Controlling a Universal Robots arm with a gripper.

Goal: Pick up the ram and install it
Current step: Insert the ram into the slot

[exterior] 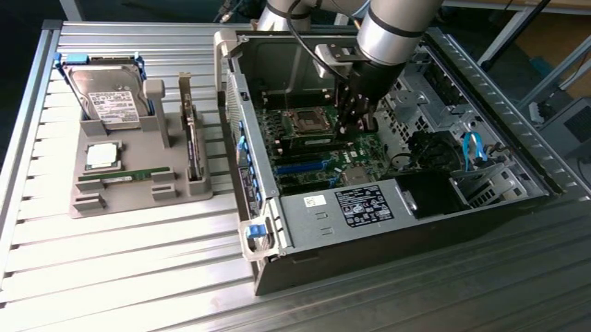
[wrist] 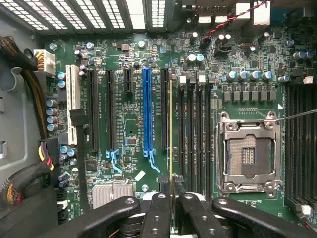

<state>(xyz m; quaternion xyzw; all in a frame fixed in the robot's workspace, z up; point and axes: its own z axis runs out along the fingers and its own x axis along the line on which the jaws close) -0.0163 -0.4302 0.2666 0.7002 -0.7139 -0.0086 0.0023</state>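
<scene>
Pickup looks finished, judging from how things lie now: the ram (wrist: 171,139), a long thin green circuit-board stick, is seen from its narrow top edge as a fine yellowish line, and it sits between the black fingers (wrist: 157,210) of the gripper (wrist: 171,196). The pincer is clamped on the ram, one finger on each flat side.

The stick hangs over the green motherboard (wrist: 129,119) inside the open black and silver computer case (exterior: 388,235). It runs parallel to the row of long black memory slots (wrist: 190,134), between the blue expansion slot (wrist: 146,109) and the square silver processor socket (wrist: 247,153), which is empty. Its line seems to match the slot at the edge of the row, on the side of the blue slot. Whether the lower edge has entered a slot, I cannot tell. I judge that the installing part is not complete, because the gripper holds the stick and no latch can be seen closed on it.

On the exterior view's left, the grey plastic holder tray (exterior: 138,200) carries a boxy silver hard drive (exterior: 111,100), a square silver processor chip (exterior: 102,155) and a second green memory stick (exterior: 123,178) standing on its long edge.

In the exterior view the silver arm (exterior: 397,31) comes down from above into the case, with the gripper (exterior: 356,123) pointing straight down at the board, near the socket and well apart from the tray.
</scene>
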